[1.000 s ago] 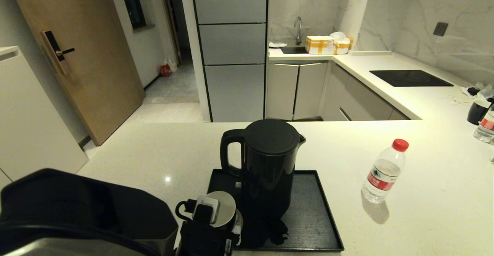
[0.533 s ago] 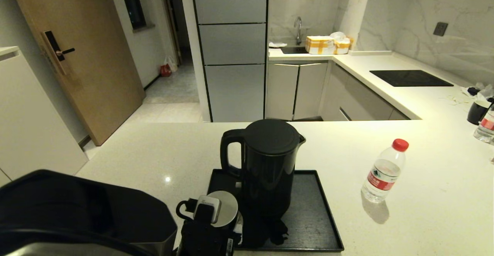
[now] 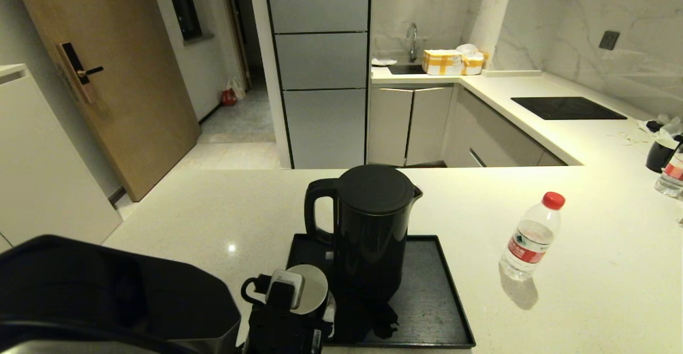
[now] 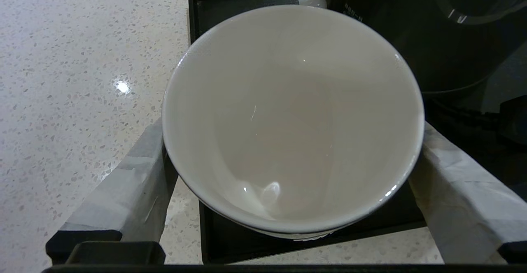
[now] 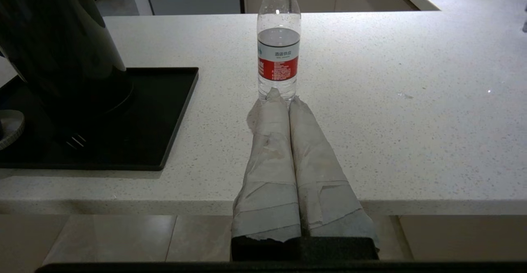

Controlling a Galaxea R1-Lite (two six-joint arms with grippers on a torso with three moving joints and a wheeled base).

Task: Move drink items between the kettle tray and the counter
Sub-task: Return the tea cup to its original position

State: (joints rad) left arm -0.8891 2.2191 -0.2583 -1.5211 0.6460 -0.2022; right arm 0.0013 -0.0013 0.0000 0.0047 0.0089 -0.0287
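White-lined cup hasn't budged on the tray, your left gripper still straddling it with jaws wide, right gripper pressed shut: no lift yet.

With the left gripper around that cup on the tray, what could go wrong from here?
1. The left gripper straddles the cup at its widest, fingers open; closing on the flared, glossy wall might squeeze it upward or tip it.
2. The kettle stands right beside the cup on the tray; swinging toward it could knock it.
3. The cup sits near the tray's front corner, so a slip could drop it onto the counter.
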